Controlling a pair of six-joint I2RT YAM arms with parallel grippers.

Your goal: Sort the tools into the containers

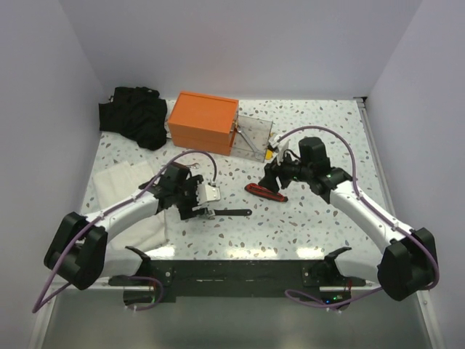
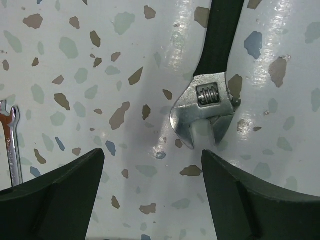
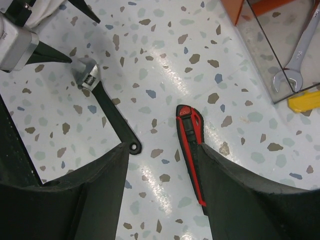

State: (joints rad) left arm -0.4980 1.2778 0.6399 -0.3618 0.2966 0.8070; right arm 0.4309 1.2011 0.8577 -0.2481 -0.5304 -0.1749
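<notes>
Left gripper (image 2: 152, 195) hung low over the speckled table (image 1: 312, 225), its two dark fingers spread wide with nothing between them. Its arm reached forward and inward from the base, over the white cloth (image 1: 127, 193), wrist tipped down. Just ahead of the fingertips lay the dark-handled adjustable wrench (image 2: 205, 105), its bright silver head toward the gripper and its black handle running away; the two were close but apart. A small silver wrench (image 2: 12, 145) lay flat at the left edge of that wrist view.

Farther in, the right gripper (image 3: 165, 150) also stood parted and empty, its arm bent at the elbow and angled down toward the table's middle. The red-and-black utility knife (image 3: 186, 122) lay flat beneath it, running under the right finger.

Beyond, a clear tray (image 1: 254, 134) held an open-end wrench (image 3: 295, 60), with the yellow utility knife (image 3: 305, 100) at its near corner. Behind stood the orange box (image 1: 203, 120) and the black cloth bundle (image 1: 134, 116).
</notes>
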